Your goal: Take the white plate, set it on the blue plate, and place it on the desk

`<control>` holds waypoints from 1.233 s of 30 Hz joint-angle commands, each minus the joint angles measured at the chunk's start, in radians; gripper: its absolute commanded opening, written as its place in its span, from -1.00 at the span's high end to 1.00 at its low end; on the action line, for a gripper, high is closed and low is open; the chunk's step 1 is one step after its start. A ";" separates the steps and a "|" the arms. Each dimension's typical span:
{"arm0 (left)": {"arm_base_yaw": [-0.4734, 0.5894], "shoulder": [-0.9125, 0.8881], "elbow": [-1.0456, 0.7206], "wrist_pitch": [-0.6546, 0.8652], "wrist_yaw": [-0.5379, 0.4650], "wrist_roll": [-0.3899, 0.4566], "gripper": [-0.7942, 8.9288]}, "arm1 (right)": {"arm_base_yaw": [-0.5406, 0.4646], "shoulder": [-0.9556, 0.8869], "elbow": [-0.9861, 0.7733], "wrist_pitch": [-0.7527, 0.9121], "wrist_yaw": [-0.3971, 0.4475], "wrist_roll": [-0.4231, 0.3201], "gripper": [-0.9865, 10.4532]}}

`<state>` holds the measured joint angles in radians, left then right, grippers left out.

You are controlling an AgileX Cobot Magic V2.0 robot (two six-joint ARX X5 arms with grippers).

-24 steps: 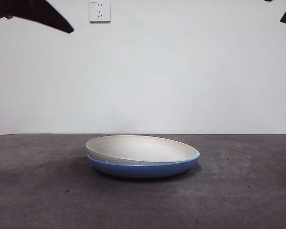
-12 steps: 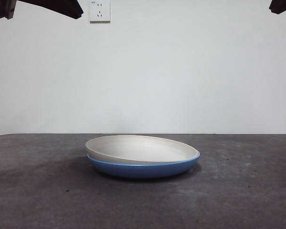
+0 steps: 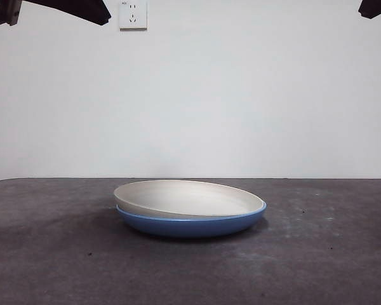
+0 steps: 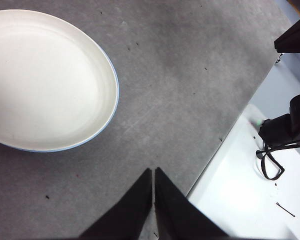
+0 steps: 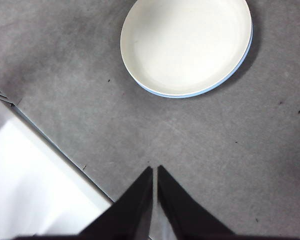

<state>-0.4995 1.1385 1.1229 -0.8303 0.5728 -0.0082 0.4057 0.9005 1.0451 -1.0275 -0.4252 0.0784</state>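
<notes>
Front view: the white plate (image 3: 189, 199) sits nested in the blue plate (image 3: 192, 223), tilted slightly, mid-surface (image 3: 51, 254). Two dark arm tips hang at the top corners, well above the plates.

Left wrist view: the left claw (image 4: 153, 177) is pressed closed, empty, well apart from the white plate (image 4: 47, 80).

Right wrist view: the right claw (image 5: 154, 176) is likewise closed and empty, away from the plate (image 5: 186, 45). The plate looks rigid, breakable and smooth; its low rim seems the best grip.

Cream-white plate (image 3: 189, 197) over glossy blue plate (image 3: 190, 225), on mottled dark grey-brown desk (image 3: 330, 254).
</notes>
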 commanded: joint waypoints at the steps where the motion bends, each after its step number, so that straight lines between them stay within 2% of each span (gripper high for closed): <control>1: -0.005 0.005 0.008 0.009 0.003 0.017 0.82 | 0.007 0.006 0.019 0.010 -0.001 -0.012 0.81; 8: -0.005 0.000 0.008 0.008 0.003 0.016 0.82 | 0.007 0.006 0.019 0.010 -0.001 -0.011 0.81; 11: 0.002 -0.032 0.008 0.039 -0.015 0.069 0.82 | 0.007 0.006 0.019 0.010 -0.001 -0.012 0.81; 14: 0.032 -0.099 0.007 0.151 -0.064 0.097 0.82 | 0.007 0.006 0.019 0.010 -0.001 -0.011 0.81; 17: 0.097 -0.193 -0.016 0.339 -0.097 0.109 0.82 | 0.007 0.006 0.019 0.010 -0.001 -0.011 0.81; 23: 0.300 -0.405 -0.159 0.687 -0.117 0.116 0.82 | 0.007 0.006 0.019 0.010 -0.001 -0.012 0.81; 27: 0.406 -0.547 -0.307 0.811 -0.257 0.119 0.82 | 0.007 0.006 0.019 0.010 -0.001 -0.012 0.81; 31: 0.459 -0.676 -0.453 0.826 -0.390 0.120 0.82 | 0.007 0.006 0.019 0.010 -0.001 -0.012 0.81; 34: 0.484 -0.761 -0.558 0.824 -0.446 0.120 0.82 | 0.007 0.006 0.019 0.010 -0.001 -0.011 0.81; 37: 0.502 -0.832 -0.653 0.826 -0.454 0.119 0.82 | 0.007 0.006 0.019 0.010 -0.001 -0.012 0.81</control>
<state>0.0006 0.3157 0.4816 -0.0181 0.1230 0.0963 0.4057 0.9005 1.0451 -1.0275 -0.4248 0.0780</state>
